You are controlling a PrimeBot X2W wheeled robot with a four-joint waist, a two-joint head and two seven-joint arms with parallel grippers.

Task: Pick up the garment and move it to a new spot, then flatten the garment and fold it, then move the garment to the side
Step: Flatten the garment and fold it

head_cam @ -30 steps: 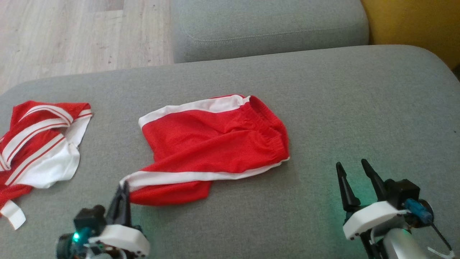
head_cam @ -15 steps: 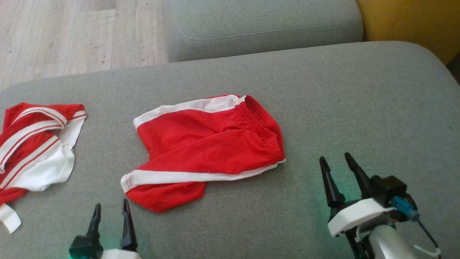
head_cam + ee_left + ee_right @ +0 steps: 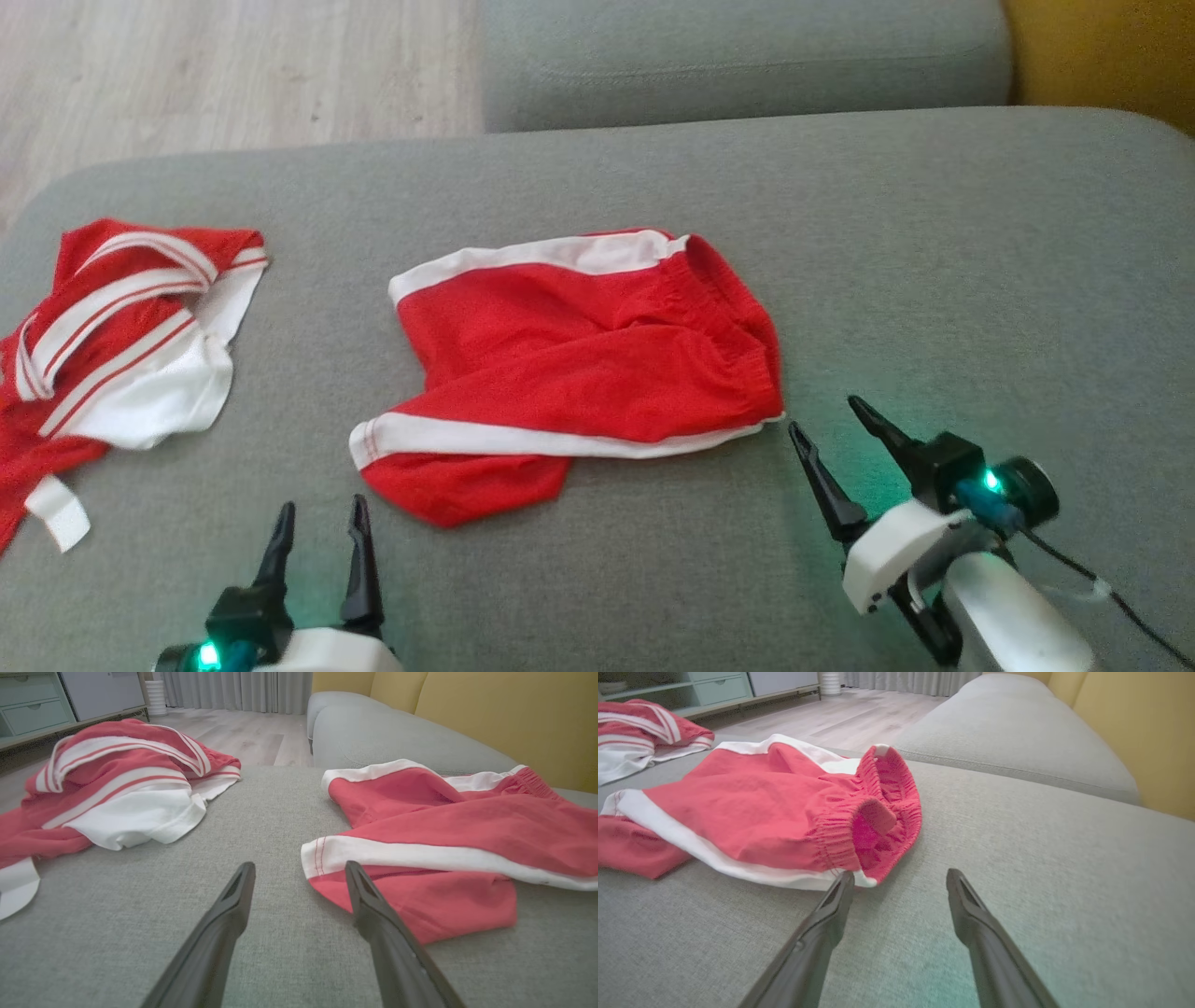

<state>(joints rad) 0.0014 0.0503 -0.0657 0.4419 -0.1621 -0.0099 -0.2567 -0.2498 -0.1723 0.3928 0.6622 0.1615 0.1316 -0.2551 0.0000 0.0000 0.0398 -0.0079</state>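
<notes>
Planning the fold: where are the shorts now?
Head view: shorts lie centre of the cushion, between the shirt at left and the right hand.

I see bare gray cushion (image 3: 934, 280) to the right of the red shorts (image 3: 579, 355). On the left, a striped shirt (image 3: 131, 327) lies in the way.

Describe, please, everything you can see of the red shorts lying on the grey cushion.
The shorts are red mesh-like fabric with white side stripes and a gathered elastic waistband. They lie roughly flat on the cushion, waistband toward the robot's right, legs toward its left, the near leg creased over. Nothing grips them; the right gripper is open close to the waistband corner, the left gripper open short of the near hem.
</notes>
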